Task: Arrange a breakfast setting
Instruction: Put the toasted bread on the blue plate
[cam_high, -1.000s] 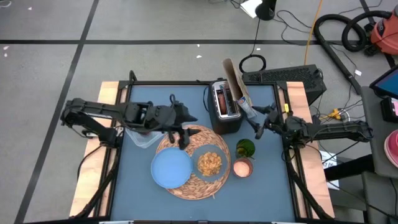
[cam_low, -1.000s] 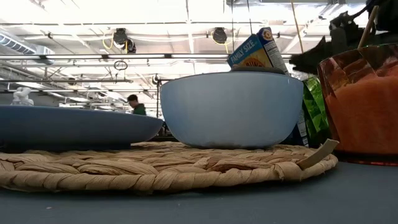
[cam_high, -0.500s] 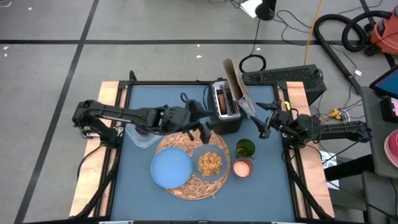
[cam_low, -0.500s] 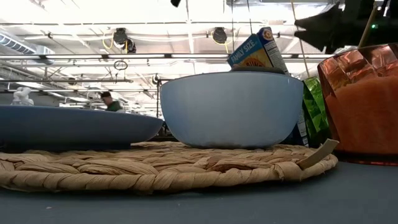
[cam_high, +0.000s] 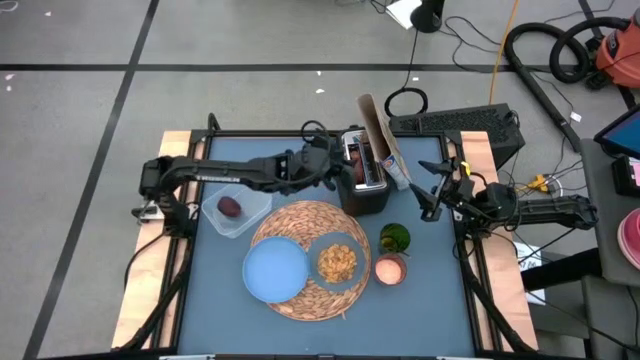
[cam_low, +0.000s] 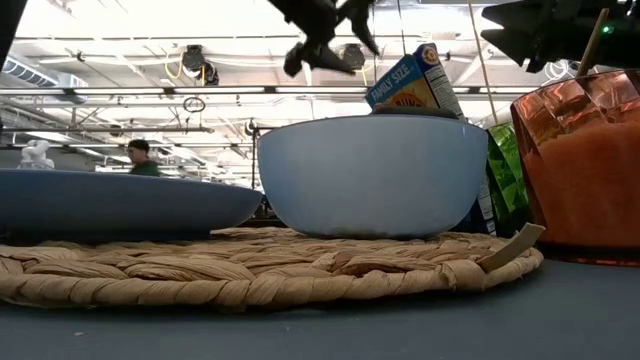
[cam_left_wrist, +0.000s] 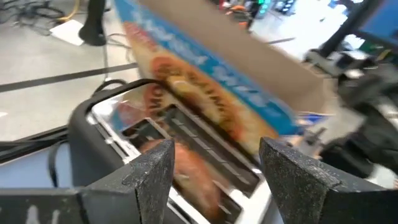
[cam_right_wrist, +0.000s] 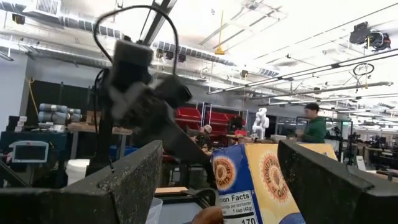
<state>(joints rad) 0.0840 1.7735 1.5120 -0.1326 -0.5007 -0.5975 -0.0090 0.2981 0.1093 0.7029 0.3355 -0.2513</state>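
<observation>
A: Where does the round woven straw mat (cam_high: 312, 258) lie?

B: Low in the frame's centre, flat on the table. The light-blue plate (cam_high: 275, 272) sits on its left half, bare.

A: And the bowl?

B: The opaque blue bowl (cam_high: 339, 262) is on the right half, holding tan cereal (cam_high: 337, 263) (heaped loosely).

A: The orange-pink cup (cam_high: 390, 270)?

B: Upright, just right of the mat.

A: The small dark-red fruit (cam_high: 230, 207)?

B: Up left of the mat.

A: The bagel?

B: The brown ring-shaped bagel (cam_left_wrist: 189, 165) stands on edge, partly hidden.
</observation>
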